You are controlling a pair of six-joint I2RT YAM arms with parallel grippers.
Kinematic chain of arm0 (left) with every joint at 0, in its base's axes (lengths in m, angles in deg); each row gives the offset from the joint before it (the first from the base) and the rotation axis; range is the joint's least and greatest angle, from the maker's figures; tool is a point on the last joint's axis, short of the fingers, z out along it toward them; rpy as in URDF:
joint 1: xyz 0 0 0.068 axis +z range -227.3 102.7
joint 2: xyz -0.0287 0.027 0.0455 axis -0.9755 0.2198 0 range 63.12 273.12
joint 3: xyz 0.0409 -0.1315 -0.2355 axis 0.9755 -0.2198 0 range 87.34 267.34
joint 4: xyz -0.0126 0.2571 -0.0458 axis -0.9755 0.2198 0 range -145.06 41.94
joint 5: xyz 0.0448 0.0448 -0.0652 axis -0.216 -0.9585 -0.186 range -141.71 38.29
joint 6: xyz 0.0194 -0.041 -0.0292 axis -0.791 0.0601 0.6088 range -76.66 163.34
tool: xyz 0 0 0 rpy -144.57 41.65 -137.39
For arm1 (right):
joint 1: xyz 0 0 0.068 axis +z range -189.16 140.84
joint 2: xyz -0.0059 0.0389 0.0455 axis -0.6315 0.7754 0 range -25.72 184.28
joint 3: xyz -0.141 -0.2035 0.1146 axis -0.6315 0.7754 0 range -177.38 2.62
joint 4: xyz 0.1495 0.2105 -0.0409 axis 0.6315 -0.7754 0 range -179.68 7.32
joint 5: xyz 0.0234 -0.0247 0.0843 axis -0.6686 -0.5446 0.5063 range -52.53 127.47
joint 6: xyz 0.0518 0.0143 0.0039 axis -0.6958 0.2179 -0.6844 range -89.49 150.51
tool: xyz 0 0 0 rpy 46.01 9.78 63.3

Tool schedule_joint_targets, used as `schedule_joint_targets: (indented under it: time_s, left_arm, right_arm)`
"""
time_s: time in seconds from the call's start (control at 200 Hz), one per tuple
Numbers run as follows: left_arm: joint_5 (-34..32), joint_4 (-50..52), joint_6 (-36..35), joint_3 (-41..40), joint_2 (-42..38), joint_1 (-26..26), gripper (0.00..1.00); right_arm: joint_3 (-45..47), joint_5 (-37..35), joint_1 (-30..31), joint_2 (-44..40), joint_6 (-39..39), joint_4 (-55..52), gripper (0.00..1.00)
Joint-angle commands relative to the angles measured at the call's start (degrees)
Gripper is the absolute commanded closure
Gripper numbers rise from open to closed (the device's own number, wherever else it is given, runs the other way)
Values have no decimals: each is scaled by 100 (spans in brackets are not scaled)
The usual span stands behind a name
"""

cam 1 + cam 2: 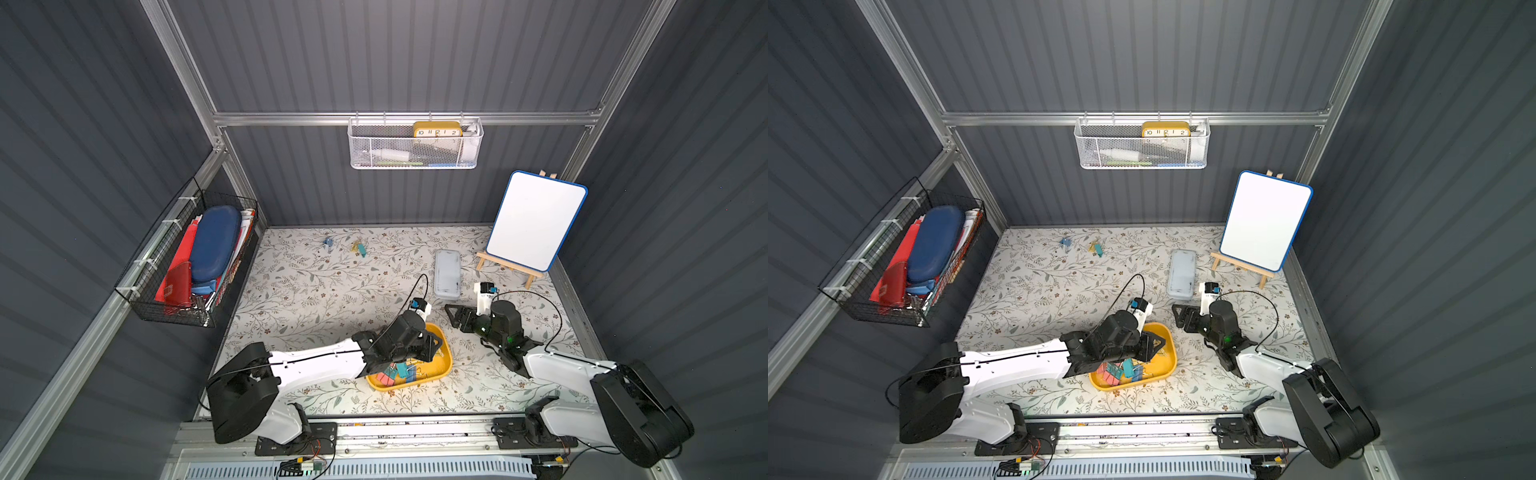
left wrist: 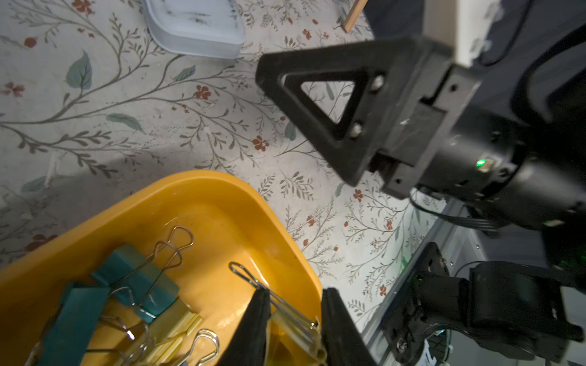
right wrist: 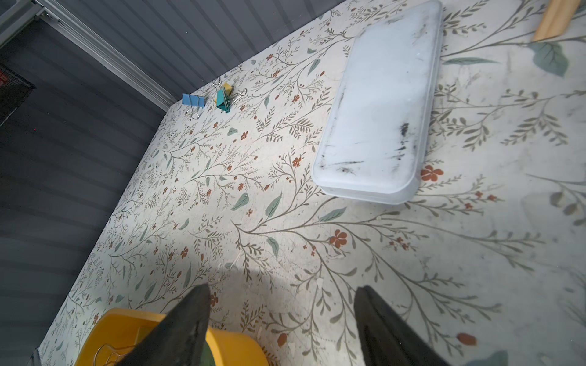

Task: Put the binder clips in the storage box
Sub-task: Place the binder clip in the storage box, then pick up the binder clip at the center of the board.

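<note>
Floral desk (image 1: 324, 291): binder clips (image 1: 398, 371) heaped in storage box (image 1: 440, 365); left gripper (image 2: 296, 301) pinches a yellow clip (image 2: 301, 326) over it, right gripper (image 3: 282, 288) gapes empty; stray clips (image 1: 359, 248) lie by far edge.

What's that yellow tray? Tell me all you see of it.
The yellow tray is shallow glossy plastic, rectangular, with rounded corners and a raised rim. It lies flat on the flowered table. Pink, teal, blue and yellow binder clips fill its near end. The left tool holds a yellow clip above it.
</note>
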Motion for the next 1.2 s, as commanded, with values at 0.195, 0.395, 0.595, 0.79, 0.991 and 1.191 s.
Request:
schedule_joint_targets:
  time_s: [0.195,0.395,0.595,0.79,0.991,1.191]
  left_arm:
    - [-253,-310,290,-26,445,-21,70]
    - [-776,382,-320,758,367,353,54]
    - [-1229,745,-1053,1896,573,1601,51]
    - [-2056,1594,-1738,3863,2098,2496,53]
    - [-2332,1976,-1998,5268,3570,3164,54]
    - [-2840,2741,-1916,6617,4819,3486,54]
  right_arm:
    - [-29,-46,-29,-176,36,-121,24]
    - [-19,-10,-29,-219,28,-130,24]
    - [-7,-63,-29,-271,89,-253,24]
    - [9,-13,-31,-447,46,-247,24]
    - [6,98,-37,-511,54,-225,24]
    - [7,101,-37,-593,65,-281,24]
